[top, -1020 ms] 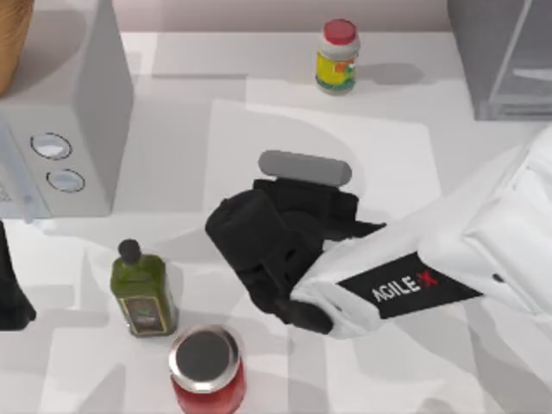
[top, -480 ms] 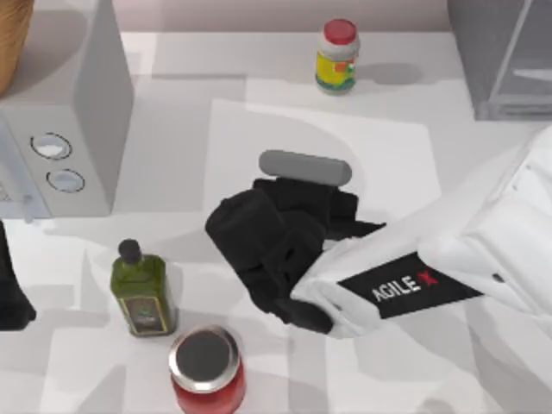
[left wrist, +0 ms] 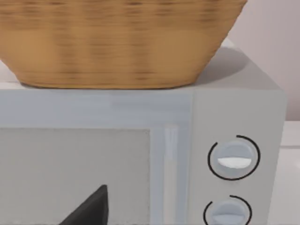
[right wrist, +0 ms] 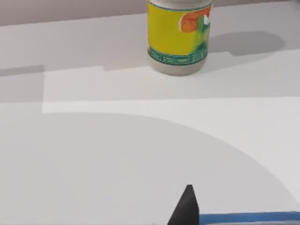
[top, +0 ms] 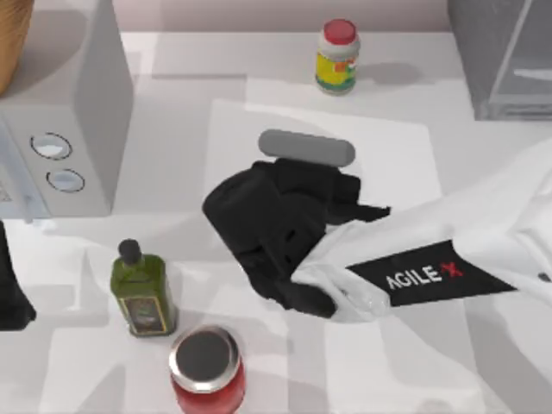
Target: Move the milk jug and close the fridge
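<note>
My right gripper [top: 280,231] hangs over the middle of the table, its black body covering what is under it in the top view. In the right wrist view one dark fingertip [right wrist: 186,206] presses against a blue strip, the milk jug [right wrist: 248,218], which sits between the fingers. The fridge [top: 483,60] is the grey cabinet at the far right corner, and its translucent door panel [top: 530,52] stands away from the body. My left gripper [top: 10,289] is parked at the left edge.
A white appliance with two dials [top: 65,129] stands at the far left, a wicker basket [left wrist: 117,42] on top. A red-capped yellow-labelled jar [top: 337,56] stands at the back. A green bottle [top: 142,289] and a red jar [top: 207,371] stand front left.
My right gripper has shifted a little toward the back of the table and the forearm has swung right. The left arm and the other objects have not moved.
</note>
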